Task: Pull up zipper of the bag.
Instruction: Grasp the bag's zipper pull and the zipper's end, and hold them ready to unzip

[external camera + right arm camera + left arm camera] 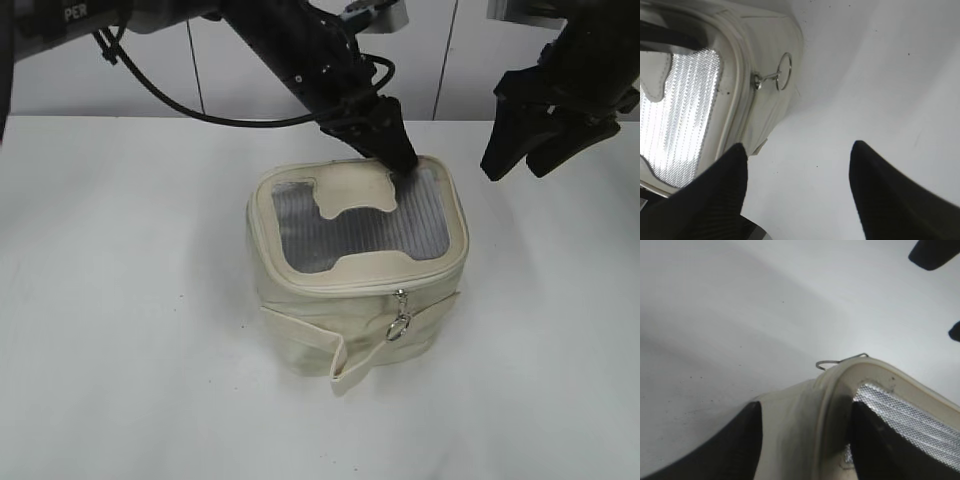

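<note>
The cream bag (300,320) stands mid-table, lid up, with its grey window and bone patch showing. The zipper (340,290) runs round the lid edge. A silver slider (400,297) with a ring pull (397,328) hangs at the front right; another shows in the right wrist view (784,71) and the left wrist view (827,364). My left gripper (400,160) straddles the lid's back right rim (805,440), one finger on the outer wall, one on the window, both touching. My right gripper (525,150) hangs open and empty in the air right of the bag (797,165).
The bag's loose strap (335,365) wraps its front and droops onto the white table (120,300). A white panelled wall stands behind the table. The left arm's cable (180,105) loops above the back.
</note>
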`<state>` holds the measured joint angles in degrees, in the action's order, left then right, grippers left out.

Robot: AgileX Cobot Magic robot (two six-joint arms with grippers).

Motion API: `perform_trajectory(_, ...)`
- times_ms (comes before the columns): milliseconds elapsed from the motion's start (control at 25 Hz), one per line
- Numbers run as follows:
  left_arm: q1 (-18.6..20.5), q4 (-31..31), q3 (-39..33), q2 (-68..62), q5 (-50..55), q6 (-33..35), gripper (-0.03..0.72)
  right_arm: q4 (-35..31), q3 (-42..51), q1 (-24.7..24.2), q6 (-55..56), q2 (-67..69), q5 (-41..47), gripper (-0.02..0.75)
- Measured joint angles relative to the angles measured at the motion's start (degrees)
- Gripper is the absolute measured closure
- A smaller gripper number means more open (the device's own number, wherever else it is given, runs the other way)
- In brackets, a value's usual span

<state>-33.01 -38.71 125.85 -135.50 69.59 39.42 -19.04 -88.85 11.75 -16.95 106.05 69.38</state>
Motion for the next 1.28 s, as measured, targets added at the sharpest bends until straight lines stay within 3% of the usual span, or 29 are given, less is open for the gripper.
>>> perform_trajectory(160, 0.0, -0.72, 0.06, -0.65, 0.0, 0.0, 0.315, 0.0, 0.0, 0.0, 0.11, 0.0, 0.0, 0.233)
perform_trajectory(400, -0.05, -1.21, 0.11, -0.69, 0.54, -0.07, 0.614, 0.0, 0.0, 0.0, 0.11, 0.0, 0.0, 0.233)
perform_trajectory(440, -0.05, -1.19, 0.11, -0.75, 0.62, -0.2, 0.636, 0.0, 0.0, 0.0, 0.11, 0.0, 0.0, 0.233)
perform_trajectory(640, -0.05, -0.66, -0.17, -0.53, 0.44, -1.32, 0.644, 0.41, 0.0, 0.0, 0.11, 0.0, 0.0, 0.233)
perform_trajectory(1000, -0.28, -0.06, -12.14, 6.37, -4.26, -1.43, 0.647, 0.41, 0.0, 0.0, 0.36, 0.0, 0.0, 0.233)
perform_trajectory(1280, -0.28, -0.33, -14.08, 7.89, -4.91, -1.03, 0.65, -0.4, 0.0, 0.0, 0.67, 0.0, 0.0, 0.233)
